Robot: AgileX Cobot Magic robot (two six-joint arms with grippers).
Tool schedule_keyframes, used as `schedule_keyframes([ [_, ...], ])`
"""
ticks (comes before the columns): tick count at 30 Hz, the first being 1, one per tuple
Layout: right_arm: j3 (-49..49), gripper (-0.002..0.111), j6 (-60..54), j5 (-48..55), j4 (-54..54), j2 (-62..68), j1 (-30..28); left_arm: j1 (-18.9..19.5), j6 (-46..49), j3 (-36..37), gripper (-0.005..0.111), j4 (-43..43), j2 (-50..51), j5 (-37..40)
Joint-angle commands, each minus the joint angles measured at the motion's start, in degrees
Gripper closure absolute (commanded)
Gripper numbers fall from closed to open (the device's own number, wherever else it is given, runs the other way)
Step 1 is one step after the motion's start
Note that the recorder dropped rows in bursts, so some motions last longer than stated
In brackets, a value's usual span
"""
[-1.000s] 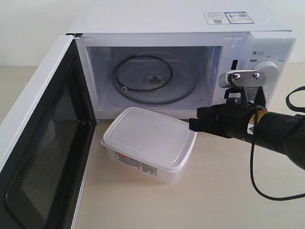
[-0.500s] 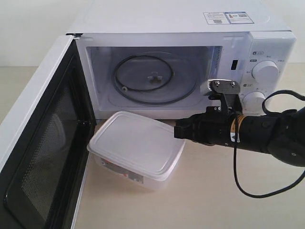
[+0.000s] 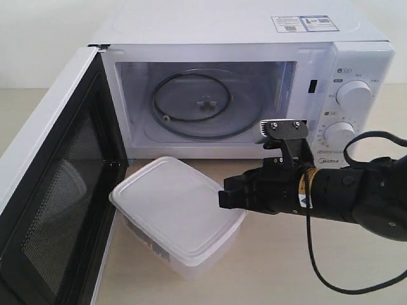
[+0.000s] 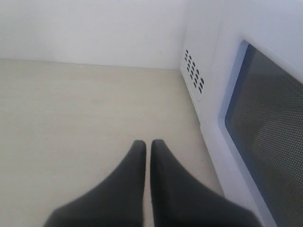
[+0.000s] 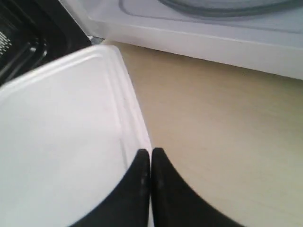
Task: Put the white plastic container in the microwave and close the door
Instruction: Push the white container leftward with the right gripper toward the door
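Microwave [image 3: 235, 28]: one, on the table [image 3: 305, 267], cavity open, one glass turntable [image 3: 206, 105] inside. Dials: two, upper [image 3: 354, 94] and lower [image 3: 338, 133], on the right panel. Stickers [image 3: 304, 23]: two, on top.

Door [image 3: 57, 184]: one, swung wide to the left, black inner face toward the cavity.

Container [image 3: 175, 213]: one, lid on, outside the microwave. It sat askew on the table before the opening, between the door and my right arm, one corner close to the door's inner face.

Grippers: two.
- My right gripper [image 3: 222, 198] had its fingers pressed together and held nothing. It lay low and level, with its tips at the rim on the container's right side; in the wrist view the tips [image 5: 150, 152] sat right on the edge of the lid [image 5: 61, 142].
- My left gripper [image 4: 147, 144] had its fingers together but for a thin slit and held nothing. It hung over bare table, outside the door [image 4: 270, 142] and near the vent holes [image 4: 194, 71] in the microwave's side.

Other: one black cable [image 3: 310, 254] looped off my right arm over the table. The microwave's front sill [image 5: 199, 40] stood between container and cavity.
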Motion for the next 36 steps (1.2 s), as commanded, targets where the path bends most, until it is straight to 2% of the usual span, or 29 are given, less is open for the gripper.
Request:
schedule_keyframes([
  [1,0.99,0.109,-9.07,10.35,6.69,-3.32,-0.38,0.13,-0.5,0.17,0.102,-0.18,-0.21,0.13],
  [6,0.99,0.109,-10.98,15.16,6.7,-3.69,-0.41,0.13,-0.5,0.17,0.102,-0.18,-0.21,0.13],
  [12,0.99,0.109,-10.29,15.57,6.54,-3.69,0.23,0.13,-0.5,0.17,0.102,-0.18,-0.21,0.13],
  [27,0.99,0.109,-8.03,12.89,4.72,-3.94,16.32,0.13,-0.5,0.17,0.102,-0.18,-0.21,0.13],
  [32,0.99,0.109,-7.95,9.59,4.72,-4.15,17.8,0.13,-0.5,0.17,0.102,-0.18,-0.21,0.13],
  [36,0.99,0.109,-12.68,6.01,5.88,-4.15,17.72,0.13,-0.5,0.17,0.102,-0.18,-0.21,0.13],
])
